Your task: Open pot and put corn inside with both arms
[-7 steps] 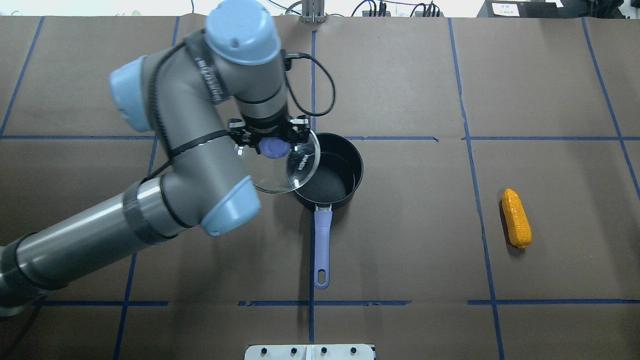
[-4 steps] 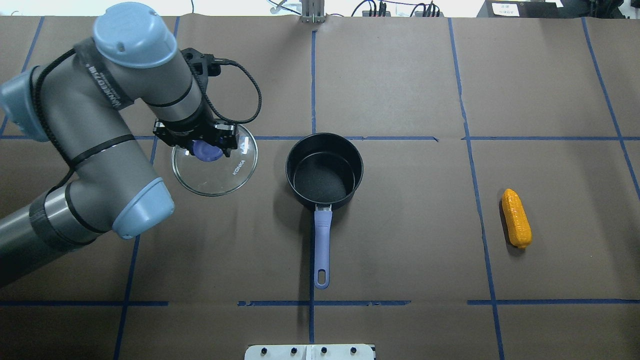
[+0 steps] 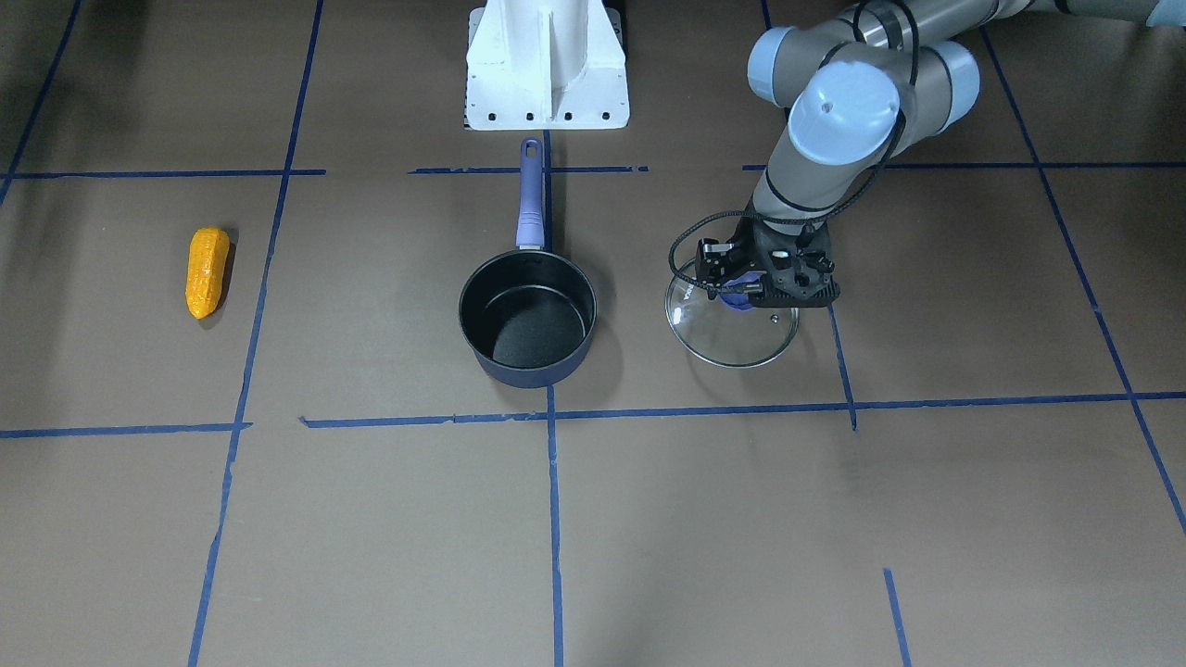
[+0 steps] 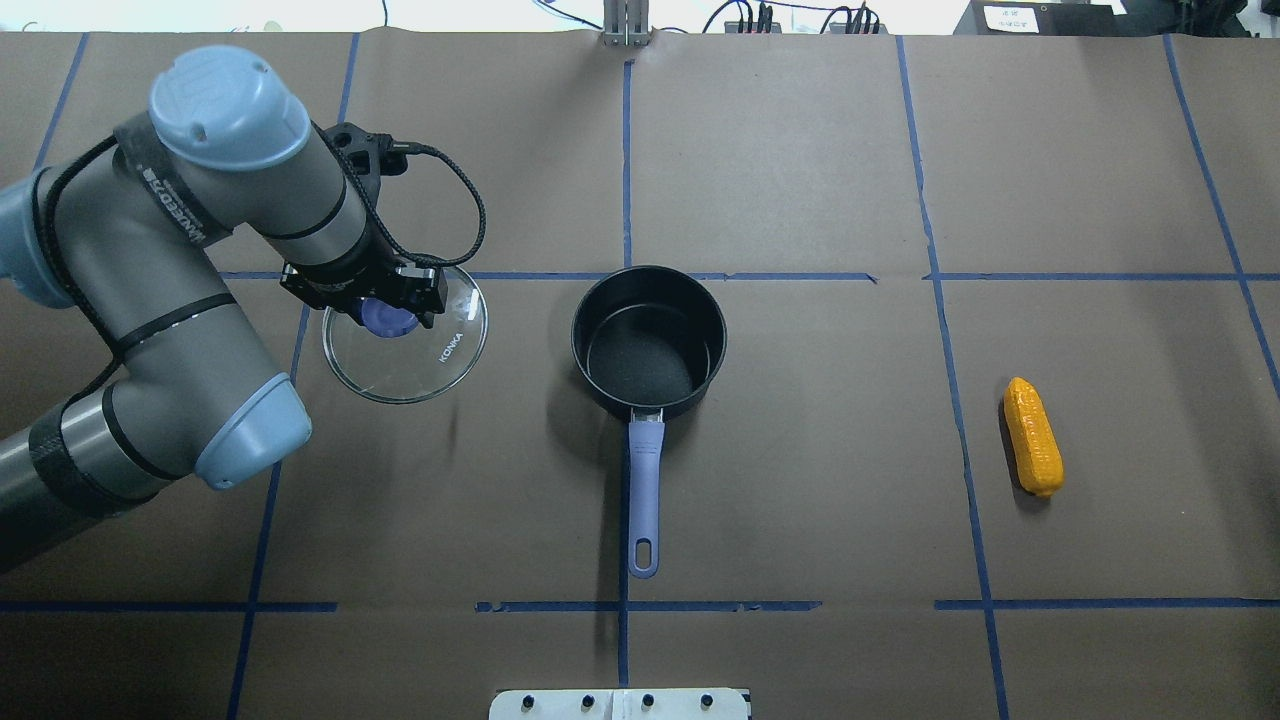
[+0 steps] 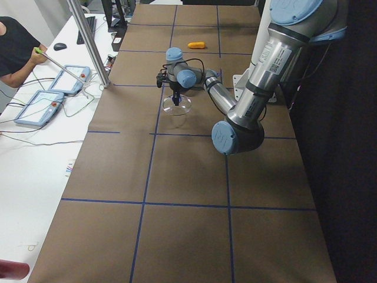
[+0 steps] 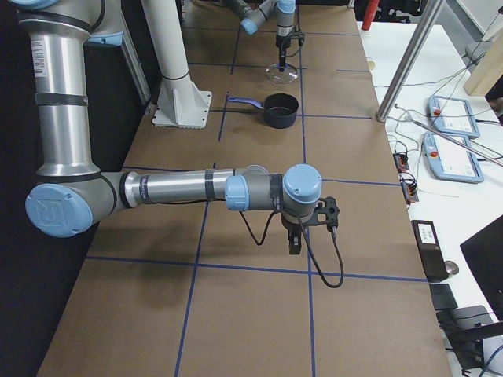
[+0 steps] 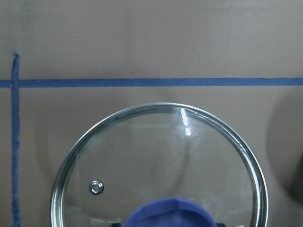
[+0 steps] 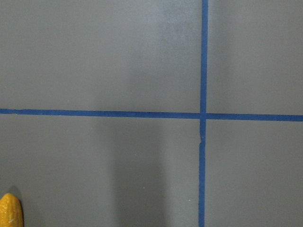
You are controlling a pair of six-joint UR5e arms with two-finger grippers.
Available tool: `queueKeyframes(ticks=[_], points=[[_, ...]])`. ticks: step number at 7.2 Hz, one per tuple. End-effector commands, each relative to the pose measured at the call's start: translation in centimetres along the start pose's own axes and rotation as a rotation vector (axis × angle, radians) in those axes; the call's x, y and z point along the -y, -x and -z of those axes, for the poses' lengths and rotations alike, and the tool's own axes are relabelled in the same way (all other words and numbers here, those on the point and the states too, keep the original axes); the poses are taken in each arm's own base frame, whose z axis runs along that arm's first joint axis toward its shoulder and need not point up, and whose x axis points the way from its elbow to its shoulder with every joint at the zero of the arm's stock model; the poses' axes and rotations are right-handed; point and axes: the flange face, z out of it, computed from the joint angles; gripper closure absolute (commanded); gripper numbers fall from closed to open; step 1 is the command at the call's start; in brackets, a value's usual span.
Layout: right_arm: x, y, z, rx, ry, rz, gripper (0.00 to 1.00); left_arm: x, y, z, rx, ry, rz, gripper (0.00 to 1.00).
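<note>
1. Left gripper [image 4: 380,308]: my fingers are clamped on the blue knob [image 4: 384,319] of the glass lid [image 4: 420,362]. The lid hangs level below the wrist. In the left wrist view the knob fills the bottom edge and the glass rim shows all but its lower part.

2. Change: one second ago the lid was tilted over the pot's rim. Since then I have carried it clear to my left and brought it lower. It is now well apart from the pot [image 4: 640,365], low over the table [image 4: 800,500]. Its rim does not touch the paper yet.

3. Pot: it stands uncovered at table centre, black interior empty, handle pointing toward my base.

4. Consequence: the opening step is effectively done. What remains on this side, as I judge it, is to set the lid down and release.

5. Corn [image 4: 1033,436]: it lies flat on the table, far to the pot's right, untouched.

6. Right gripper [image 6: 295,239]: it hangs near the corn, whose tip shows in its wrist view. I cannot tell whether its fingers are parted or closed.
</note>
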Motion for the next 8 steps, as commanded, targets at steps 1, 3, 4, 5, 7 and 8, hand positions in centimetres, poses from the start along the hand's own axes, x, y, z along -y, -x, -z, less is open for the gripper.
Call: queueKeyframes(ticks=[1, 3, 4, 5, 7, 8], points=[[-0.1, 6.0, -0.2, 0.012, 0.003, -0.046, 0.0, 0.1, 0.5, -1.7, 0.007, 0.008, 0.019, 0.94], [-0.4, 10.8, -1.0, 0.029, 0.004, -0.07, 0.0, -0.2, 1.8, -2.6, 0.026, 0.021, 0.029, 0.94], [-0.4, 12.8, -2.1, 0.049, -0.016, -0.101, 0.0, -0.1, 2.1, -3.1, 0.034, 0.025, 0.034, 0.94], [-0.7, 15.1, -3.5, 0.057, -0.038, -0.104, 0.0, 0.0, 2.5, -3.8, 0.046, 0.032, 0.038, 0.94], [-1.2, 17.8, -5.8, 0.051, -0.046, -0.109, 0.0, 0.0, 2.6, -4.2, 0.052, 0.039, 0.034, 0.88], [-1.2, 18.0, -5.9, 0.053, -0.043, -0.107, 0.0, 0.0, 2.6, -4.2, 0.052, 0.039, 0.031, 0.69]])
